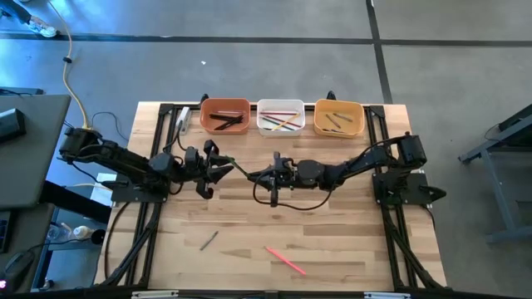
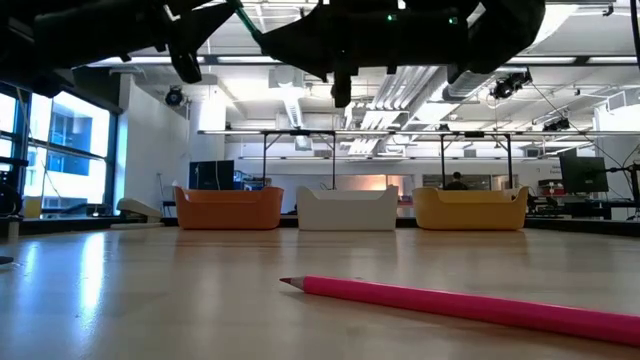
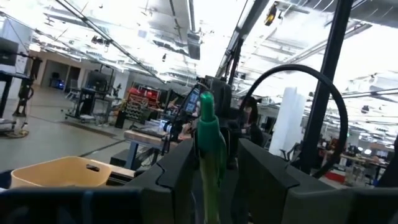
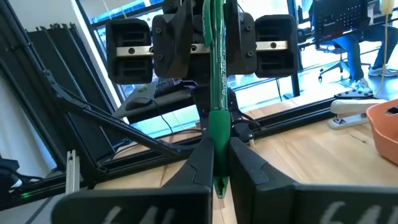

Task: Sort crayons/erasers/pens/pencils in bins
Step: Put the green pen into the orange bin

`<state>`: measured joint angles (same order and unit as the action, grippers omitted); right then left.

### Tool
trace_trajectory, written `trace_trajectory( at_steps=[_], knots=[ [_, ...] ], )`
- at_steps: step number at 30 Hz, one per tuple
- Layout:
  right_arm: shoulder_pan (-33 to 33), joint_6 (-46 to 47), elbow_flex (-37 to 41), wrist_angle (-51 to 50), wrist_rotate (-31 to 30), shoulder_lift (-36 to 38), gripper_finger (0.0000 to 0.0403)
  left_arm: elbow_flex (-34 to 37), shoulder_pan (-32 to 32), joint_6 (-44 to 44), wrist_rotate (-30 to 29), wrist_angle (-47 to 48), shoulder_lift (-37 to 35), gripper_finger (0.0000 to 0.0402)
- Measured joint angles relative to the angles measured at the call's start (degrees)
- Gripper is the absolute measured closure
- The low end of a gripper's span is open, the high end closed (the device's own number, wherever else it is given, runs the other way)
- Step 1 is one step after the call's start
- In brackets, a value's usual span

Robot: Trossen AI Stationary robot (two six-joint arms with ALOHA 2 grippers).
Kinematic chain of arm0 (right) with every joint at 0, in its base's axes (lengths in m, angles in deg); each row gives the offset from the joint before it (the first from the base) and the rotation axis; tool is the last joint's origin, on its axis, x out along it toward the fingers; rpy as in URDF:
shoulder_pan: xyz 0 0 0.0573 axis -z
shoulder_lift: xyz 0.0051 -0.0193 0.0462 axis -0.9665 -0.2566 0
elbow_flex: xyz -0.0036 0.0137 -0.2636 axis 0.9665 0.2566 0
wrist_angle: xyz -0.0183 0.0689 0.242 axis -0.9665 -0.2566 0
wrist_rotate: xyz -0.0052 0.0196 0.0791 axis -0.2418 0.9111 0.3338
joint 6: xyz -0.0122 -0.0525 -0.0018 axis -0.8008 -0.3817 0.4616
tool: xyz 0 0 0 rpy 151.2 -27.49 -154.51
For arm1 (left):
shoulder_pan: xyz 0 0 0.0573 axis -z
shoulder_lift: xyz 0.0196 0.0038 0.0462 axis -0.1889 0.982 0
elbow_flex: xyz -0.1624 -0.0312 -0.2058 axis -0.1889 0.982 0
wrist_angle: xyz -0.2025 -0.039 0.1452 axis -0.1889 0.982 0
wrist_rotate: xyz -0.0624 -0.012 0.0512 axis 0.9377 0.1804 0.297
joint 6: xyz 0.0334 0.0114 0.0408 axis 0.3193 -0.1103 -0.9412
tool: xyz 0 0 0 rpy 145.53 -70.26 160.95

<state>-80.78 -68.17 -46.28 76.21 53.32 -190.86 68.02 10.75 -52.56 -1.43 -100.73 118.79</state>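
Where the camera looks down from above, three bins stand in one row at the far edge of the wooden table (image 1: 332,249): the terracotta bin (image 1: 224,115), the white bin (image 1: 280,116) and the yellow-orange bin (image 1: 338,117), each with several sticks inside that are too small to count. Two sticks lie loose on the near part of the table, a grey pencil (image 1: 209,240) and a pink pencil (image 1: 285,260), well apart. The left gripper (image 1: 223,169) and the right gripper (image 1: 273,177) face each other over the middle of the table.

From table height, the pink pencil (image 2: 470,303) lies closest, and the three bins stand behind it; the dark arms block the top.

From the left wrist, one green pen (image 3: 209,146) stands between that claw's fingers (image 3: 177,171), which are spread and leave a gap on both sides. The yellow-orange bin (image 3: 62,172) shows nearby.

From the right wrist, the right claw's fingers (image 4: 202,158) are pressed tight on the green pen (image 4: 217,93), whose far end reaches between the spread fingers of the left gripper (image 4: 205,43). The terracotta bin's corner (image 4: 387,127) shows at the side.
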Motion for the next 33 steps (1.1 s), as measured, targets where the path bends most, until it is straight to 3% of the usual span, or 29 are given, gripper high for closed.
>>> trace_trajectory(
  at_steps=[6,20,33],
  knots=[
    [0.0,-0.02,-0.01,-0.14,0.56,0.0,0.0398,-0.02,0.0,-0.07,1.82,-0.41,0.0,0.0298],
    [-0.44,-0.2,-0.85,-1.16,1.76,0.02,0.0389,-0.02,0.0,-5.59,5.52,-2.21,0.04,0.0377],
    [-0.92,-2.95,-0.66,-14.51,0.57,2.78,0.0211,-1.1,-1.35,-13.93,2.34,-1.9,-1.32,0.0384]
  ],
)
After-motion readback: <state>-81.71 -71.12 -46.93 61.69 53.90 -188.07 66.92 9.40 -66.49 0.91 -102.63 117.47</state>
